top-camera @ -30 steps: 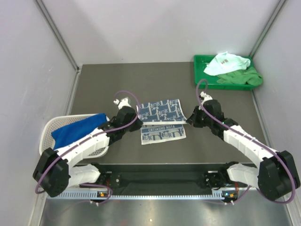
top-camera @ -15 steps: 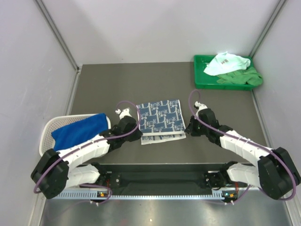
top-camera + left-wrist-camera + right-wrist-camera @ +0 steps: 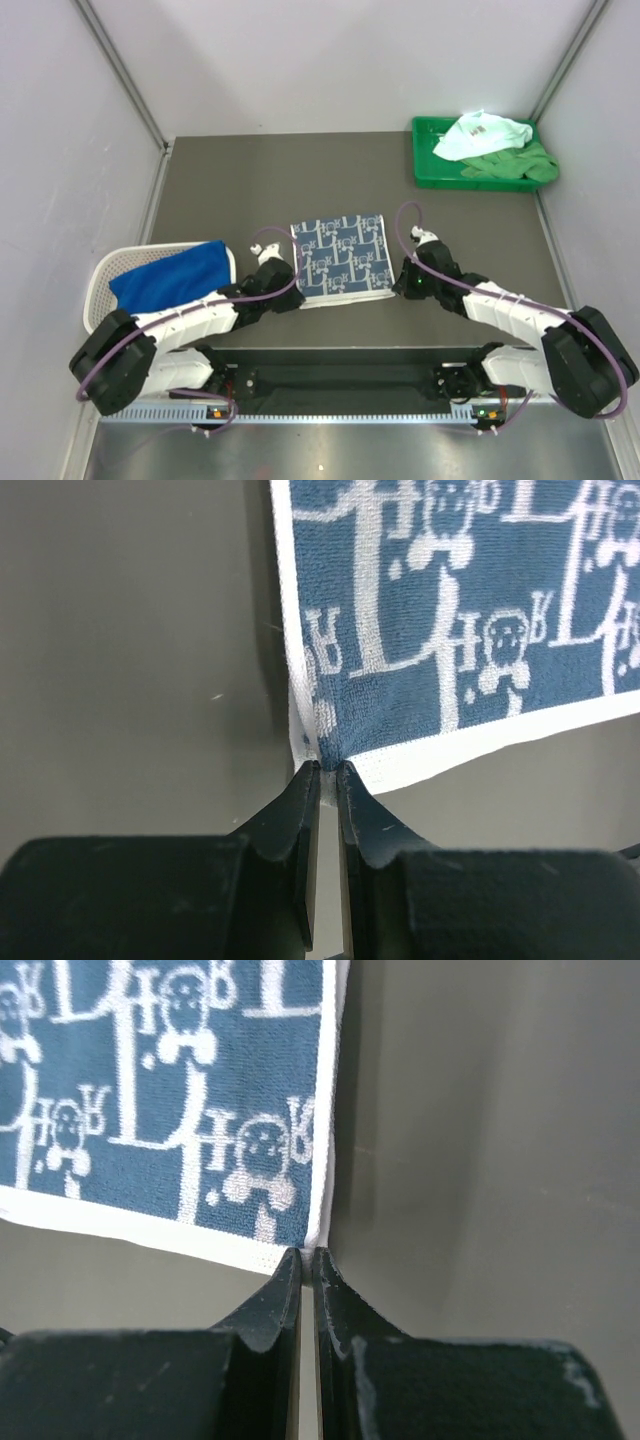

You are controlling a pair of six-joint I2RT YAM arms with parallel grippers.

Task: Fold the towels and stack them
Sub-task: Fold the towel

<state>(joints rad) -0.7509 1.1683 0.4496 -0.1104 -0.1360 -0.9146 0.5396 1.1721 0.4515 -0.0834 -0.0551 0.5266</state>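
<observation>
Table point(image 3: 220, 190): dark grey top, with pale walls on three sides.
Printed towel point(image 3: 340, 258): navy with white logo print, lying flat in the middle of the table, a white edge along its near side.
Left gripper point(image 3: 328, 770): jaws clenched on the near left corner of the printed towel.
Right gripper point(image 3: 307, 1255): jaws pinched tight on the near right corner.
Blue towel point(image 3: 170, 275): lies in the white mesh basket point(image 3: 98, 290), at the left.
Green tray point(image 3: 425, 150): far right corner; it holds a mint towel point(image 3: 485, 132) partly over a green towel point(image 3: 515, 165).
</observation>
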